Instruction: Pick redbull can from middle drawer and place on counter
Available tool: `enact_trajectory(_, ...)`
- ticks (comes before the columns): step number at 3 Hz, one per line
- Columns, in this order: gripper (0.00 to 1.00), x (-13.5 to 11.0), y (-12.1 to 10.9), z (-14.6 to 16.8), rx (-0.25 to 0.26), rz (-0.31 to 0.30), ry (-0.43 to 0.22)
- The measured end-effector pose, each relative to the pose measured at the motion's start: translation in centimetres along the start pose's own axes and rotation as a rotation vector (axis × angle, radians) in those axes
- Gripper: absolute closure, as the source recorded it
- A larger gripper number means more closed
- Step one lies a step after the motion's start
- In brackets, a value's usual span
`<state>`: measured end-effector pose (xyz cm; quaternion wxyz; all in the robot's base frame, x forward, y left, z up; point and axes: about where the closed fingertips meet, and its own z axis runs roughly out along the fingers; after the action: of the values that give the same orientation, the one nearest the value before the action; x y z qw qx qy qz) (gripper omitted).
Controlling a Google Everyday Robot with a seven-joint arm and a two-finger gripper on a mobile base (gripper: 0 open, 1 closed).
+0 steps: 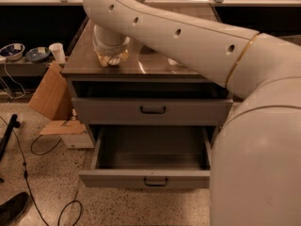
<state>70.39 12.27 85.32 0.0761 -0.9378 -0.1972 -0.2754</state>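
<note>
**A:** Where's the robot at with the can? On the left there's just two bowls, a cup and some cardboard beside the cabinet, none of them part of the job.

**B:** The gripper is down over the front-left part of the table, pointing down at a slant. It's touching or just above, hard to call. It's starting to open.

**A:** And the can?

**B:** Doesn't show anywhere. The drawer is pulled out lower down with nothing in its tray, and the closed drawer sits above it. Best guess is the can's out of there and tucked in or under the gripper, out of sight.

**A:** So it's the placing step?

**B:** Looks like it, pretty near the end. The next move would be to finish letting go of the can, then lift straight up so a slim can like that doesn't tip. The arm stretches off to the right across the table, so it should back away without swinging low.
</note>
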Motion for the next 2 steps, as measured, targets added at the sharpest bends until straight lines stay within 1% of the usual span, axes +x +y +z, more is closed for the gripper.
enact_trajectory(1,0.53,-0.20,0.56,0.91,0.013,0.016,-0.015)
enact_trajectory(2,0.29,-0.20,0.56,0.91,0.013,0.016,-0.015)
